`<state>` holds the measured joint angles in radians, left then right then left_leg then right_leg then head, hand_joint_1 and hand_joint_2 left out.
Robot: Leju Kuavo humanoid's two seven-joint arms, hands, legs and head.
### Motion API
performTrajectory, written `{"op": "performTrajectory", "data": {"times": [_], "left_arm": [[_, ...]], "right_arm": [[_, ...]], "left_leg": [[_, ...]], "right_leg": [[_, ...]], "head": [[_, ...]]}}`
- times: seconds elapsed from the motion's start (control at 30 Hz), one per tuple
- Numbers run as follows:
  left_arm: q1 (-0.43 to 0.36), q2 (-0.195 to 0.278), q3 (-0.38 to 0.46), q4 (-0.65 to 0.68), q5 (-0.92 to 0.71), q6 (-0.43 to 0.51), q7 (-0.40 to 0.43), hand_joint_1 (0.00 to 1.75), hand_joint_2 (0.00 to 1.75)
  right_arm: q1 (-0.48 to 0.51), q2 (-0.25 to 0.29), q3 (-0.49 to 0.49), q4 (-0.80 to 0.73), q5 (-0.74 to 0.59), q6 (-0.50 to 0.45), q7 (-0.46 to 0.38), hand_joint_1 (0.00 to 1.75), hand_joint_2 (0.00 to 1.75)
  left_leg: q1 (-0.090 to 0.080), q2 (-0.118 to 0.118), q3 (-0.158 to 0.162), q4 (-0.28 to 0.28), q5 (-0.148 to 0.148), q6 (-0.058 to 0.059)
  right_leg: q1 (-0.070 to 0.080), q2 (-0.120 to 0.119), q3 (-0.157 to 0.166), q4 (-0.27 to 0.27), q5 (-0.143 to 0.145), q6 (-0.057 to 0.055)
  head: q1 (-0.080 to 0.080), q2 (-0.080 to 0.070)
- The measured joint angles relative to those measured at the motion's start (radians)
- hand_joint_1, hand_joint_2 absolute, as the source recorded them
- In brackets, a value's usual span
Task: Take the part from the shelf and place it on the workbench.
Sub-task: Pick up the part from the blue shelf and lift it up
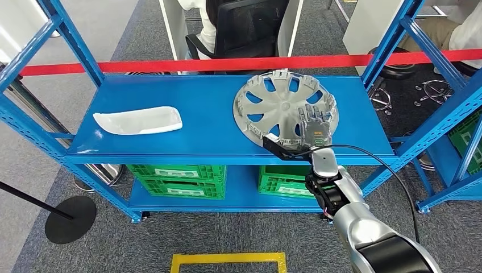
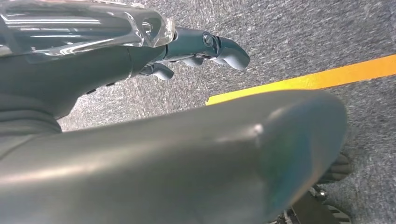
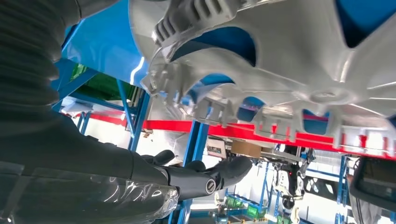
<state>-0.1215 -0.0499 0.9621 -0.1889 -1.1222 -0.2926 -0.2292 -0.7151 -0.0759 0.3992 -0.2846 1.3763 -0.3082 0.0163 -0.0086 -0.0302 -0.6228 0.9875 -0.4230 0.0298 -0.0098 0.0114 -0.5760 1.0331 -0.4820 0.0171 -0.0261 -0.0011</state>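
My right hand, fingers spread and holding nothing, hovers over the hubcap's lower-right rim, right of centre; the left hand hangs far off.

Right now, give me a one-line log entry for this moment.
stage: reaching | right hand: over hubcap on shelf, no grip | left hand: hanging, holds nothing

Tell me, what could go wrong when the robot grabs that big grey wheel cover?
The wheel cover is wide, and the right hand is only at its near edge, so it might tip or slip when lifted. The fingers look spread, with no firm hold visible. It could also bump the blue shelf post or red barrier tape nearby.
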Motion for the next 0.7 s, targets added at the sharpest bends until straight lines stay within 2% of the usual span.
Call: {"op": "performTrajectory", "data": {"times": [0.03, 0.1, 0.57, 0.7], "left_arm": [[0.0, 0.0, 0.0, 0.0, 0.0, 0.0, 0.0, 0.0, 0.0], [-0.001, 0.001, 0.0, 0.0, 0.001, 0.0, 0.001, 0.0, 0.0], [-0.008, 0.0, -0.001, 0.0, 0.002, 0.001, 0.007, 0.0, 0.0], [-0.014, -0.004, -0.001, 0.0, 0.004, 0.003, 0.008, 0.0, 0.0]], "right_arm": [[-0.001, -0.001, -0.001, 0.001, -0.001, 0.0, -0.001, 0.0, 1.75], [-0.007, -0.001, -0.003, 0.001, -0.004, 0.001, -0.005, 0.0, 1.75], [-0.032, -0.003, -0.015, 0.001, -0.011, 0.0, -0.022, 0.0, 1.75], [-0.053, -0.004, -0.023, -0.004, -0.012, 0.002, -0.036, 0.0, 1.75]], "left_leg": [[-0.001, -0.001, 0.0, 0.002, -0.003, -0.001], [-0.002, -0.001, -0.001, 0.004, -0.006, 0.0], [0.0, 0.002, 0.004, -0.001, -0.006, 0.001], [0.002, 0.002, 0.005, -0.003, -0.008, -0.009]], "right_leg": [[0.001, 0.0, 0.006, -0.022, 0.007, -0.002], [0.003, 0.002, 0.011, -0.03, 0.003, -0.004], [0.007, 0.006, 0.013, -0.031, 0.0, -0.008], [0.008, 0.006, 0.015, -0.03, -0.002, -0.011]], "head": [[-0.001, 0.0], [-0.002, 0.0], [-0.003, 0.0], [-0.002, 0.0]]}}
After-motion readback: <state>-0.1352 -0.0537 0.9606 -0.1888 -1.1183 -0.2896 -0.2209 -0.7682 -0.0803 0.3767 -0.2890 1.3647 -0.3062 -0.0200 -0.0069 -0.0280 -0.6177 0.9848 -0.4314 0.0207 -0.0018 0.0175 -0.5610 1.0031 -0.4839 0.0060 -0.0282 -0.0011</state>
